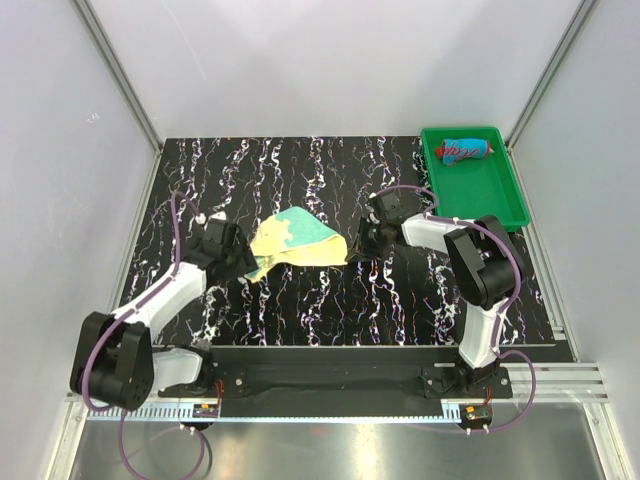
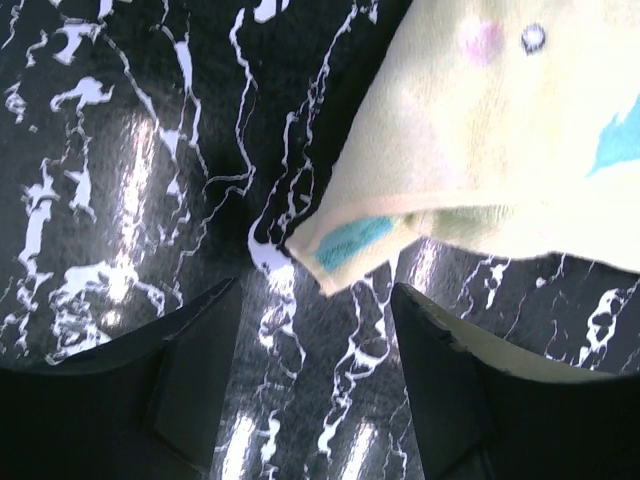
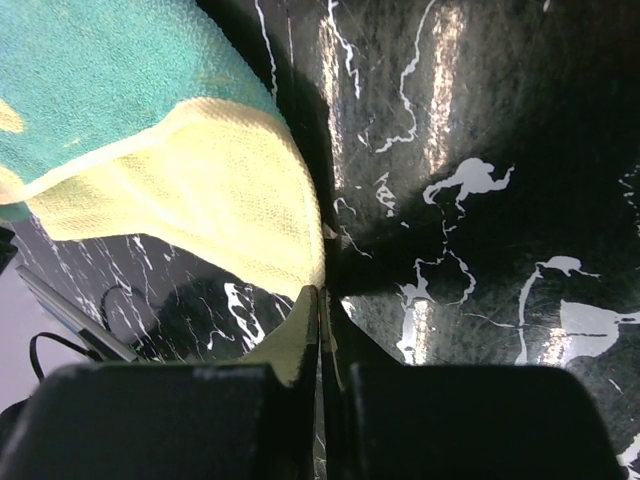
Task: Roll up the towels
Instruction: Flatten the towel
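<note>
Pale yellow soft cloth towel with teal-green patches (image 1: pixel 295 240): centre of top view, rumpled on black marbled tabletop (image 1: pixel 400 310), not yet rolled. Right gripper (image 3: pixel 318 325): pressed together, pinching towel's yellow edge. Left gripper (image 2: pixel 312 310): spread, empty, towel corner just ahead of gap. Red-and-blue towel roll (image 1: pixel 466 151): in green plastic tray (image 1: pixel 500 205), upper right. Likely best: left pinches matching corner, both pinches level, so roll runs straight.

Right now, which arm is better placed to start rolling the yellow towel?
Right. The right fingers are shut on the towel at one corner; the left fingers stand open by the opposite corner, gripping nothing.
</note>
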Controlling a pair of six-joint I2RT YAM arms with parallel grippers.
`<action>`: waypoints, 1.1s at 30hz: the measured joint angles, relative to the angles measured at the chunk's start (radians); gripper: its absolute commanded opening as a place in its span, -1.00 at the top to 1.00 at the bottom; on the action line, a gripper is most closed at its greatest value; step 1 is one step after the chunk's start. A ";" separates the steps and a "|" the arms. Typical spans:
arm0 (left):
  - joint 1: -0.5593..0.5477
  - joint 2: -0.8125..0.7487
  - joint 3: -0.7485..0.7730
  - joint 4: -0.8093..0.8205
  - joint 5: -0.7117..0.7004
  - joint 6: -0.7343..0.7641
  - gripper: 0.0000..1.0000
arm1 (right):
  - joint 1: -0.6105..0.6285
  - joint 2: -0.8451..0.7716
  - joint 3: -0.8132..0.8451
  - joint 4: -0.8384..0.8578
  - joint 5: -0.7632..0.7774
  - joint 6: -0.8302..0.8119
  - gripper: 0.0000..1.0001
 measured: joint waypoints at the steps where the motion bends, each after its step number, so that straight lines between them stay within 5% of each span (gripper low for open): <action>1: 0.000 0.010 -0.002 0.015 0.000 0.000 -0.31 | 0.000 0.000 0.000 -0.006 0.000 -0.003 1.00; 8: 0.001 0.144 -0.013 0.119 0.000 0.000 -0.15 | 0.000 0.000 0.000 -0.026 0.000 -0.021 1.00; 16: 0.001 0.245 0.037 0.170 0.006 0.029 1.00 | 0.000 0.000 -0.004 -0.022 -0.001 -0.022 1.00; 24: 0.001 0.214 0.094 0.107 0.024 0.052 1.00 | -0.032 -0.042 -0.015 -0.062 0.018 -0.053 1.00; 33: 0.001 -0.024 0.360 -0.131 0.037 0.142 1.00 | -0.094 -0.310 0.048 -0.246 0.125 -0.132 1.00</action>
